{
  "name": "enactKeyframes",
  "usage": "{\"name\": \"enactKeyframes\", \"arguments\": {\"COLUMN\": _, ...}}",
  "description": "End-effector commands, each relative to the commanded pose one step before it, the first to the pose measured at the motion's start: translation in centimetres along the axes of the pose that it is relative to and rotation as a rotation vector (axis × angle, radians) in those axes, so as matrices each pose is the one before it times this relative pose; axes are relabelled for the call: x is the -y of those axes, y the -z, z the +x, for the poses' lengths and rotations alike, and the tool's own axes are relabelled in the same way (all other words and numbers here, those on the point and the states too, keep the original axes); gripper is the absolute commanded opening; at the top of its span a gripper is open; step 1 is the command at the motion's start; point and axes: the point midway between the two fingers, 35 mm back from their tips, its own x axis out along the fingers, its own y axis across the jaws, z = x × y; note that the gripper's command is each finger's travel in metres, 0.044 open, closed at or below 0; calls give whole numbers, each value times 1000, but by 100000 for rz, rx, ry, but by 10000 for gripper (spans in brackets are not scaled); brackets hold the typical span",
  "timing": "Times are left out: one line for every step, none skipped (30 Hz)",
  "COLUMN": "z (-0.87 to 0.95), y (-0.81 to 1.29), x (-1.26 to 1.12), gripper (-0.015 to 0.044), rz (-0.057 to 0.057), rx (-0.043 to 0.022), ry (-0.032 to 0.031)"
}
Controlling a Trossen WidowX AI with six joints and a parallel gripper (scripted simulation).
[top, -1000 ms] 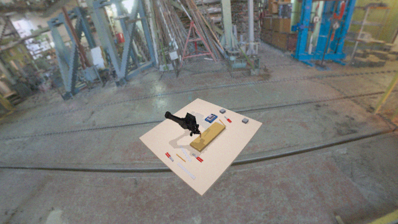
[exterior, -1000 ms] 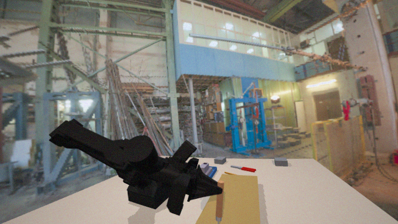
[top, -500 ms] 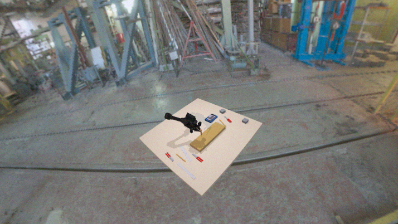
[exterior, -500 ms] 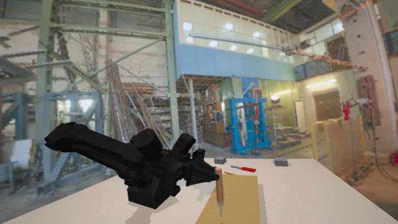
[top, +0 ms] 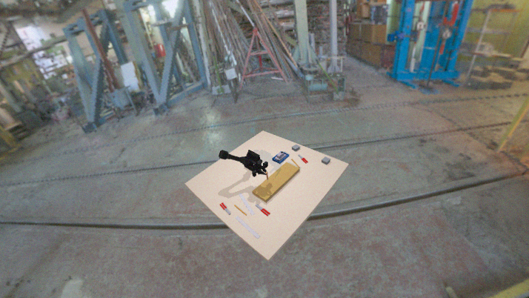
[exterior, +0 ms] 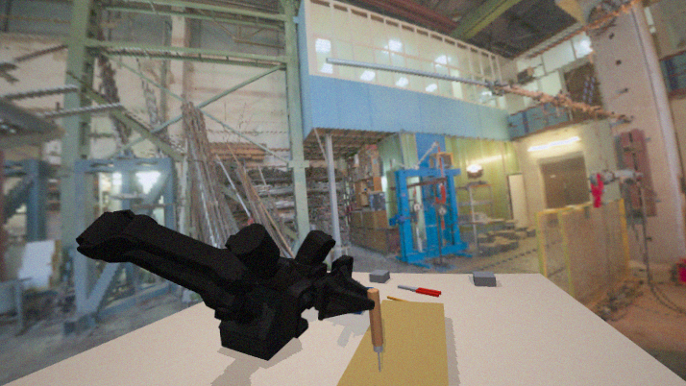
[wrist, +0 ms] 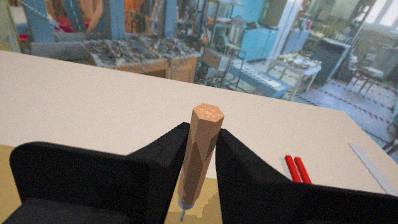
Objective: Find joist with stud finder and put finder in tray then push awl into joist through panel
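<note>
My gripper [top: 264, 171] [exterior: 369, 301] [wrist: 203, 132] is shut on the awl [top: 267, 175] [exterior: 376, 321] [wrist: 201, 152]. The awl has a wooden handle and hangs upright with its metal tip pointing down. It is over the yellow-brown floor panel [top: 277, 183] [exterior: 413, 341] [wrist: 5, 175], near the panel's long edge on the arm's side. I cannot tell whether the tip touches the panel. The stud finder [top: 281, 156] lies in the blue tray [top: 273, 159] beyond the panel; in the exterior view the gripper hides the tray.
A red-handled tool [top: 303, 159] [exterior: 423, 290] and two grey blocks [top: 295, 147] [top: 326, 160] [exterior: 379, 276] [exterior: 483, 278] lie past the panel. Red-handled tools [top: 224, 208] [top: 263, 210] [wrist: 295, 169], a pencil [top: 240, 210] and white strips [top: 247, 227] [wrist: 372, 167] lie on the beige table [top: 296, 215] near its front.
</note>
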Motion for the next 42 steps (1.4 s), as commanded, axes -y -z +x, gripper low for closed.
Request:
{"name": "enactKeyframes", "arguments": {"z": 164, "y": 428, "x": -303, "gripper": 0, "rz": 179, "rx": -288, "ry": -924}}
{"name": "enactKeyframes", "arguments": {"z": 21, "y": 66, "x": -2, "gripper": 0, "rz": -3, "rx": -1, "ry": 0}}
{"name": "enactKeyframes", "arguments": {"z": 20, "y": 67, "x": -2, "gripper": 0, "rz": -3, "rx": -1, "ry": 0}}
{"name": "enactKeyframes", "arguments": {"z": 20, "y": 67, "x": -2, "gripper": 0, "rz": -3, "rx": 0, "ry": 0}}
{"name": "enactKeyframes", "arguments": {"z": 20, "y": 67, "x": -2, "gripper": 0, "rz": -3, "rx": 0, "ry": 0}}
{"name": "enactKeyframes", "arguments": {"z": 19, "y": 67, "x": -1, "gripper": 0, "rz": -3, "rx": 0, "ry": 0}}
{"name": "enactKeyframes", "arguments": {"z": 19, "y": 67, "x": -1, "gripper": 0, "rz": -3, "rx": 0, "ry": 0}}
{"name": "enactKeyframes", "arguments": {"z": 19, "y": 67, "x": -1, "gripper": 0, "rz": -3, "rx": 0, "ry": 0}}
{"name": "enactKeyframes", "arguments": {"z": 18, "y": 67, "x": -1, "gripper": 0, "rz": -3, "rx": 0, "ry": 0}}
{"name": "enactKeyframes", "arguments": {"z": 18, "y": 67, "x": -1, "gripper": 0, "rz": -3, "rx": 0, "ry": 0}}
{"name": "enactKeyframes", "arguments": {"z": 18, "y": 67, "x": -1, "gripper": 0, "rz": -3, "rx": 0, "ry": 0}}
{"name": "enactKeyframes", "arguments": {"z": 17, "y": 67, "x": -1, "gripper": 0, "rz": -3, "rx": 0, "ry": 1}}
{"name": "enactKeyframes", "arguments": {"z": 17, "y": 67, "x": -1, "gripper": 0, "rz": -3, "rx": 0, "ry": 1}}
{"name": "enactKeyframes", "arguments": {"z": 17, "y": 67, "x": -1, "gripper": 0, "rz": -3, "rx": 0, "ry": 1}}
{"name": "enactKeyframes", "arguments": {"z": 16, "y": 67, "x": -1, "gripper": 0, "rz": -3, "rx": 0, "ry": 1}}
{"name": "enactKeyframes", "arguments": {"z": 16, "y": 67, "x": -1, "gripper": 0, "rz": -3, "rx": 0, "ry": 1}}
{"name": "enactKeyframes", "arguments": {"z": 16, "y": 67, "x": -1, "gripper": 0, "rz": -3, "rx": 0, "ry": 1}}
{"name": "enactKeyframes", "arguments": {"z": 15, "y": 67, "x": 0, "gripper": 0, "rz": -3, "rx": 0, "ry": 1}}
{"name": "enactKeyframes", "arguments": {"z": 15, "y": 67, "x": 0, "gripper": 0, "rz": -3, "rx": 0, "ry": 1}}
{"name": "enactKeyframes", "arguments": {"z": 15, "y": 67, "x": 0, "gripper": 0, "rz": -3, "rx": 0, "ry": 1}}
{"name": "enactKeyframes", "arguments": {"z": 14, "y": 67, "x": 0, "gripper": 0, "rz": -3, "rx": 0, "ry": 1}}
{"name": "enactKeyframes", "arguments": {"z": 14, "y": 67, "x": 0, "gripper": 0, "rz": -3, "rx": 0, "ry": 1}}
{"name": "enactKeyframes", "arguments": {"z": 14, "y": 67, "x": 0, "gripper": 0, "rz": -3, "rx": 0, "ry": 1}}
{"name": "enactKeyframes", "arguments": {"z": 13, "y": 67, "x": 0, "gripper": 0, "rz": -3, "rx": 0, "ry": 1}}
{"name": "enactKeyframes", "arguments": {"z": 13, "y": 67, "x": 0, "gripper": 0, "rz": -3, "rx": 0, "ry": 1}}
{"name": "enactKeyframes", "arguments": {"z": 13, "y": 67, "x": 0, "gripper": 0, "rz": -3, "rx": 0, "ry": 1}}
{"name": "enactKeyframes", "arguments": {"z": 12, "y": 67, "x": 0, "gripper": 0, "rz": -4, "rx": 0, "ry": 1}}
{"name": "enactKeyframes", "arguments": {"z": 12, "y": 67, "x": 0, "gripper": 0, "rz": -4, "rx": 0, "ry": 1}}
{"name": "enactKeyframes", "arguments": {"z": 12, "y": 67, "x": 0, "gripper": 0, "rz": -4, "rx": 0, "ry": 1}}
{"name": "enactKeyframes", "arguments": {"z": 11, "y": 67, "x": 0, "gripper": 0, "rz": -4, "rx": 0, "ry": 1}}
{"name": "enactKeyframes", "arguments": {"z": 11, "y": 67, "x": 0, "gripper": 0, "rz": -4, "rx": 1, "ry": 1}}
{"name": "enactKeyframes", "arguments": {"z": 11, "y": 67, "x": 1, "gripper": 0, "rz": -4, "rx": 1, "ry": 1}}
{"name": "enactKeyframes", "arguments": {"z": 10, "y": 67, "x": 1, "gripper": 0, "rz": -4, "rx": 1, "ry": 1}}
{"name": "enactKeyframes", "arguments": {"z": 10, "y": 67, "x": 1, "gripper": 0, "rz": -4, "rx": 1, "ry": 1}}
{"name": "enactKeyframes", "arguments": {"z": 10, "y": 67, "x": 1, "gripper": 0, "rz": -4, "rx": 1, "ry": 1}}
{"name": "enactKeyframes", "arguments": {"z": 9, "y": 67, "x": 1, "gripper": 0, "rz": -4, "rx": 1, "ry": 1}}
{"name": "enactKeyframes", "arguments": {"z": 9, "y": 67, "x": 1, "gripper": 0, "rz": -4, "rx": 1, "ry": 1}}
{"name": "enactKeyframes", "arguments": {"z": 9, "y": 67, "x": 1, "gripper": 0, "rz": -4, "rx": 1, "ry": 2}}
{"name": "enactKeyframes", "arguments": {"z": 8, "y": 67, "x": 1, "gripper": 0, "rz": -4, "rx": 1, "ry": 2}}
{"name": "enactKeyframes", "arguments": {"z": 8, "y": 67, "x": 1, "gripper": 0, "rz": -4, "rx": 1, "ry": 2}}
{"name": "enactKeyframes", "arguments": {"z": 8, "y": 67, "x": 1, "gripper": 0, "rz": -4, "rx": 1, "ry": 2}}
{"name": "enactKeyframes", "arguments": {"z": 7, "y": 67, "x": 1, "gripper": 0, "rz": -4, "rx": 1, "ry": 2}}
